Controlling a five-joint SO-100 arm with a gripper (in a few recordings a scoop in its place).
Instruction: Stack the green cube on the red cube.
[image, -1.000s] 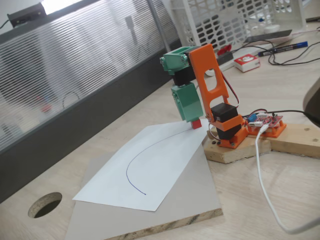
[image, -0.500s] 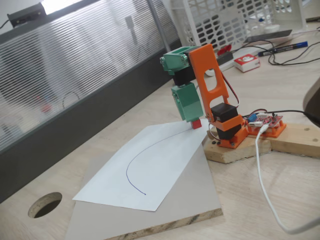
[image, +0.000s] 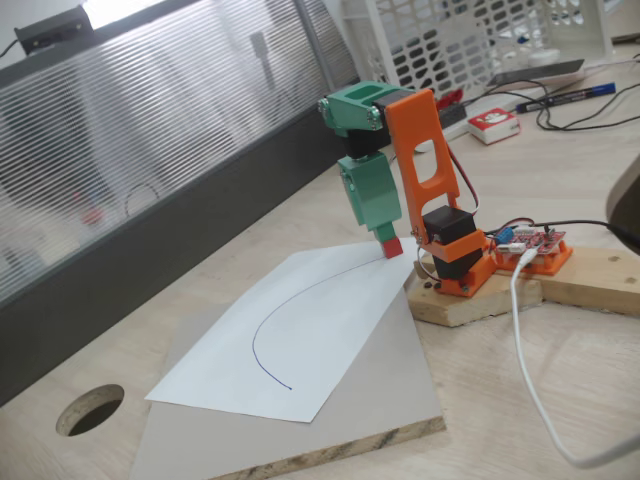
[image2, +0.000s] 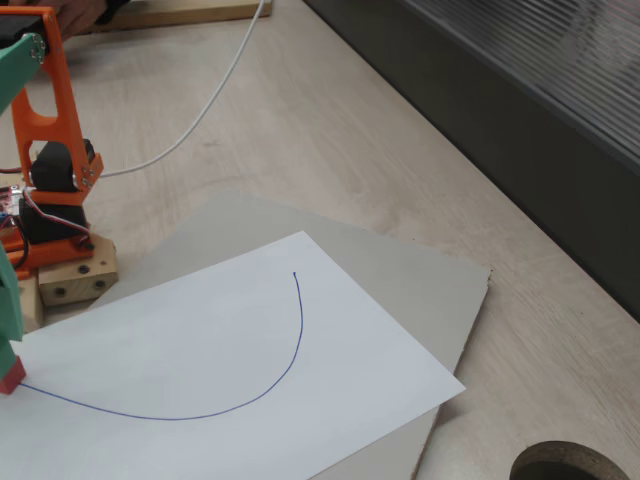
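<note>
Since a second ago my arm has lifted and tilted a bit; the tool (image: 384, 232) now points down just above the red cube (image: 392, 245), which sits on the white paper (image: 300, 340) at the drawn curve's end. Can't tell if the tool's apart or together. Green cube not spotted.

The gripper (image: 387, 236) hides its fingertips behind its green body, so its grip cannot be told, and the left edge cuts off the red cube (image2: 10, 375).
</note>
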